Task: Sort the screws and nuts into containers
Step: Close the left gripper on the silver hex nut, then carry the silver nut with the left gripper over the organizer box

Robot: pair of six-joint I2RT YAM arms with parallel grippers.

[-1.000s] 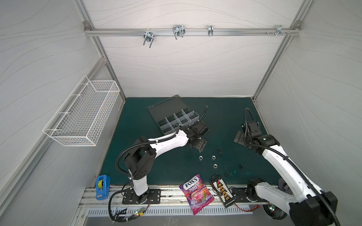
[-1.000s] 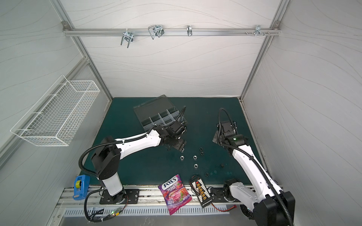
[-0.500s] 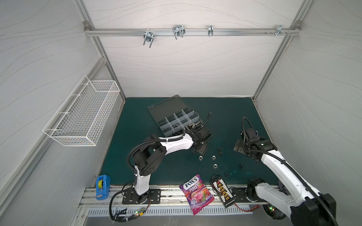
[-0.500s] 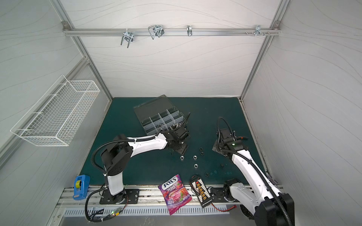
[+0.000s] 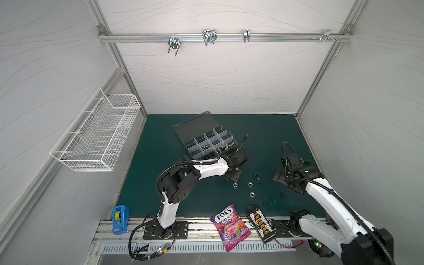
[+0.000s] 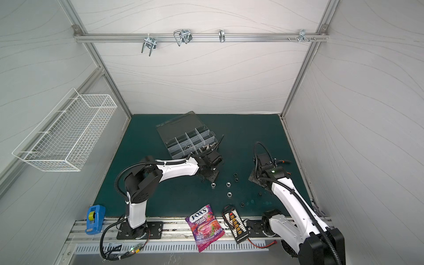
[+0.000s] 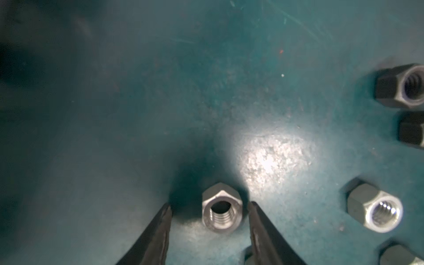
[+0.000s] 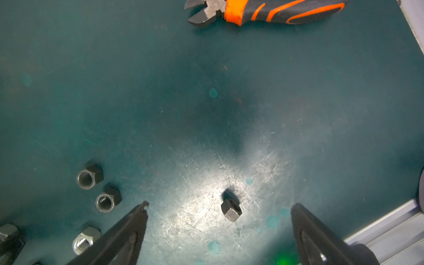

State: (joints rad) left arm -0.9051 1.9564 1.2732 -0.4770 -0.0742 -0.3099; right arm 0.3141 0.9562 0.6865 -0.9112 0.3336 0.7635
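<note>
A silver nut [image 7: 221, 210] stands on the green mat between the fingers of my left gripper [image 7: 210, 205]. The gripper is open, with a thin gap on each side of the nut. In both top views this gripper [image 5: 232, 177] points down just in front of the smoky-grey box of containers [image 5: 207, 138], whose lid lies open. My right gripper [image 8: 220, 204] is wide open low over the mat, and a small black nut [image 8: 231, 210] lies between its fingers, untouched. More silver nuts [image 5: 250, 184] and black nuts [image 5: 256, 174] lie between the arms. I cannot make out any screws.
Orange-handled cutters [image 8: 263, 11] lie beyond the right gripper. A candy bag [image 5: 230, 227], a yellow-plug connector board [image 5: 261, 226] and a blue tape dispenser [image 5: 120, 219] sit at the front edge. A white wire basket [image 5: 96, 135] hangs on the left wall.
My left gripper has come away from the box, dropped over the silver nut and narrowed its jaws. The right gripper has moved forward and down, staying wide open.
</note>
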